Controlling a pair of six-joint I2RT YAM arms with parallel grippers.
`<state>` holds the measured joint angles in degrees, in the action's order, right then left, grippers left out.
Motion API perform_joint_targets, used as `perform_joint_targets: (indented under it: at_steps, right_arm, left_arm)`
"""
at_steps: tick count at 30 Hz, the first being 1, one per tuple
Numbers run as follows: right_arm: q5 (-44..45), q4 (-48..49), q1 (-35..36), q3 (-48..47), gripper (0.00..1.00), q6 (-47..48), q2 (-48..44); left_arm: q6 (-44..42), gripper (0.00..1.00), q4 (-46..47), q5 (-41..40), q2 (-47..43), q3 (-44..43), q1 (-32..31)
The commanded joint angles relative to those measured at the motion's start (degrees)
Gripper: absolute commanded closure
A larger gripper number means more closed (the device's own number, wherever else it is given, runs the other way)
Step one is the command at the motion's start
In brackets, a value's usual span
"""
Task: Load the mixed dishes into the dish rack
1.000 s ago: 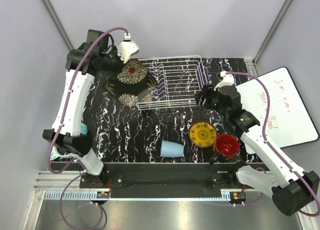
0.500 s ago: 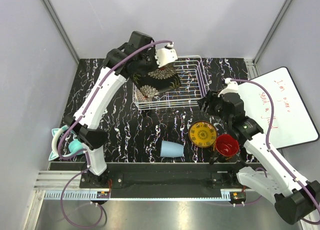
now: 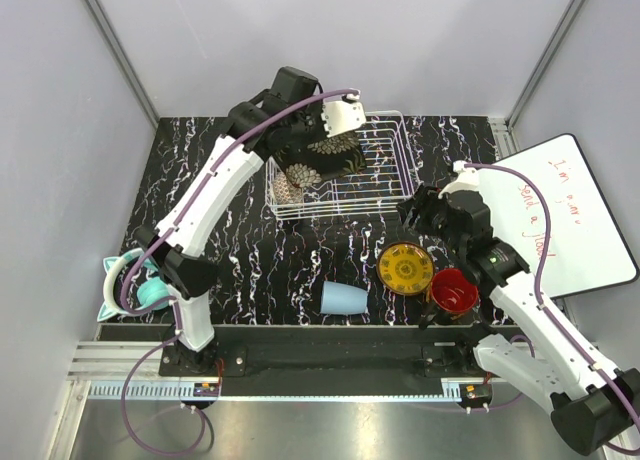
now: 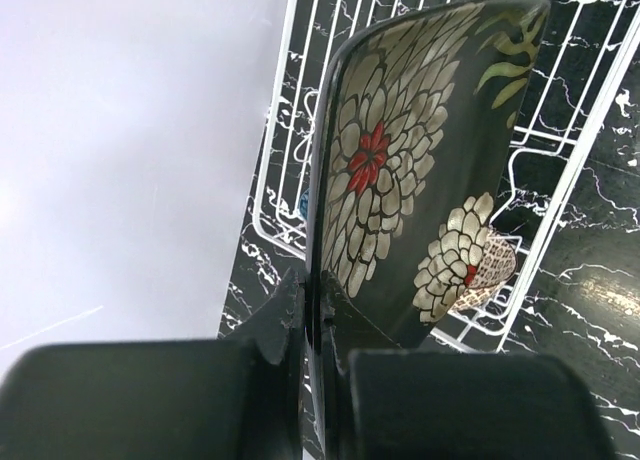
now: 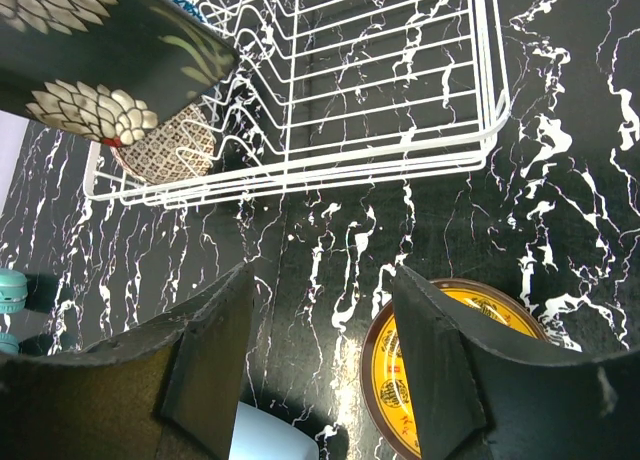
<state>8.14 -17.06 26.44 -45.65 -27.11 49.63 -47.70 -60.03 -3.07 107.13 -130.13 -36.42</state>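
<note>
At the far left end of the dish rack (image 3: 380,165), the black square floral plate (image 4: 420,170) hangs on edge and tilted over the tines. One rim is pinched in the left gripper (image 4: 318,325), whose jaws are clamped tight on it.

The rack is the main hazard. If the plate comes down slanted, it will likely bridge the wires rather than drop into a slot, or lean out over the left side.

The plate is glossy and gripped only by a thin rim, so I judge it could pivot or slip if it knocks a tine.

The beige patterned bowl (image 5: 170,145) lies in the rack's near left corner, close by the plate's low corner. A straight descent may strike it or rest on it.

The right gripper (image 5: 322,275) hovers spread and empty near the rack's right end, over the yellow ornate round plate (image 3: 405,268). Reaching forward now, it could nudge the rack mid-placement.
</note>
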Motion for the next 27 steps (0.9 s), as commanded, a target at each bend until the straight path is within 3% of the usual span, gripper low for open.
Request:
perform_joint_targets:
  at_steps: [1, 10, 27]
  right_arm:
    - [1.96, 0.45, -0.42, 0.21, 0.35, -0.92, -0.76]
    - [1.44, 0.18, -0.51, -0.23, 0.35, -0.75, -0.14]
    - [0.74, 0.10, -0.68, -0.58, 0.36, -0.83, 2.23]
  left_arm:
    - [-0.99, 1.00, 10.46, -1.68, -1.66, 1.01, -0.49]
    - [-2.30, 1.00, 16.17, -1.59, -3.25, 10.06, -0.49]
    - [-5.91, 1.00, 16.70, -1.23, -0.79, 5.68, -1.02]
